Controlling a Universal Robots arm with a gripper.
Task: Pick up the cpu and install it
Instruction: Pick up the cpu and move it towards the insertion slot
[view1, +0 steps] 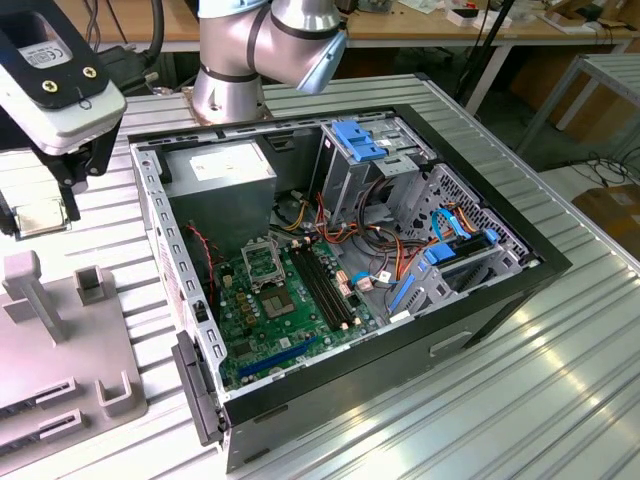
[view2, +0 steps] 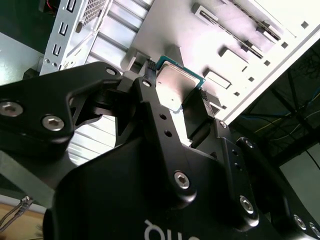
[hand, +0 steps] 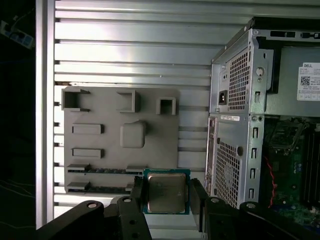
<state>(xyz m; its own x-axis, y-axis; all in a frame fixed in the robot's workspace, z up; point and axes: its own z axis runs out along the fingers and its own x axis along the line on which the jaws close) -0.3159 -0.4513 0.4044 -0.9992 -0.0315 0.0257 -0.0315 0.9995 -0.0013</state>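
End effector (hand: 166, 196) tight around the cpu (hand: 165, 192), beside the open computer case (hand: 235, 125), green board (view1: 280, 320) inside

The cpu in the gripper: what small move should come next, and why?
Probably carry it toward the exterior view's right: the gripper grips the cpu near the grey tray, while the socket on the green board lies inside the open case.
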